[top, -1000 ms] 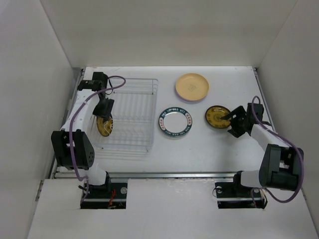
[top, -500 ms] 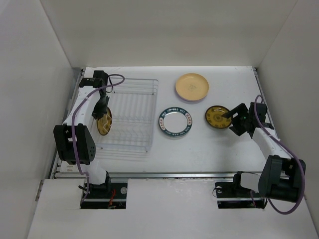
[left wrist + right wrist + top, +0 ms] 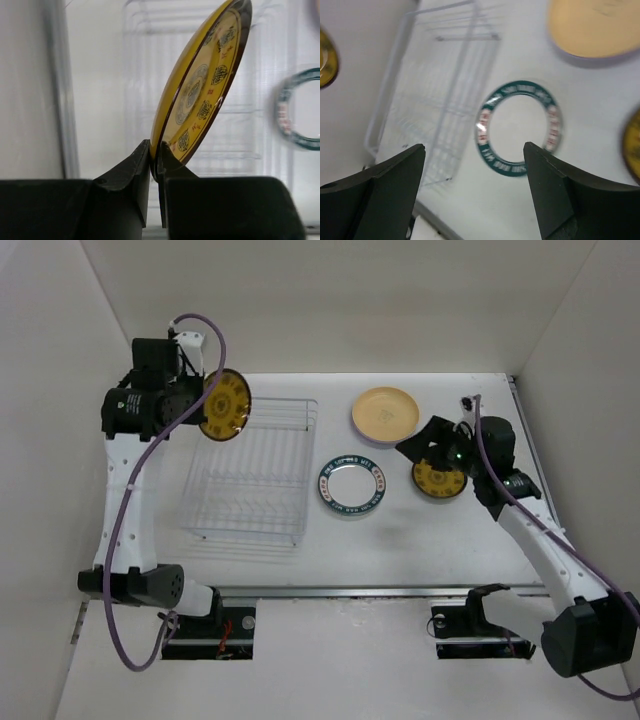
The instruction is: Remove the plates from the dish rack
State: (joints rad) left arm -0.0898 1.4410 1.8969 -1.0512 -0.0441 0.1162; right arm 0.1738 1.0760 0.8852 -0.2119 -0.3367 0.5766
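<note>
My left gripper (image 3: pixel 203 403) is shut on the lower rim of a yellow plate with a dark brown edge (image 3: pixel 223 405), held tilted on edge high over the back left corner of the dish rack (image 3: pixel 255 475). In the left wrist view both fingers pinch that plate (image 3: pixel 200 90) at the gripper (image 3: pixel 155 150). No plates show in the rack's slots. My right gripper (image 3: pixel 418 443) hangs open above the table, with nothing between its fingers (image 3: pixel 474 145). Ahead of it lies the white plate with a teal lettered rim (image 3: pixel 490 150).
On the table right of the rack lie a yellow-tan plate (image 3: pixel 386 414) on a lavender one, the teal-rimmed plate (image 3: pixel 352 486), and a dark gold plate (image 3: pixel 437 478) partly under my right arm. White walls close in on three sides.
The left gripper shut on the yellow plate in the rack and lifted it up and back out of the slots. The right arm rose and swung left over the dark gold plate.
</note>
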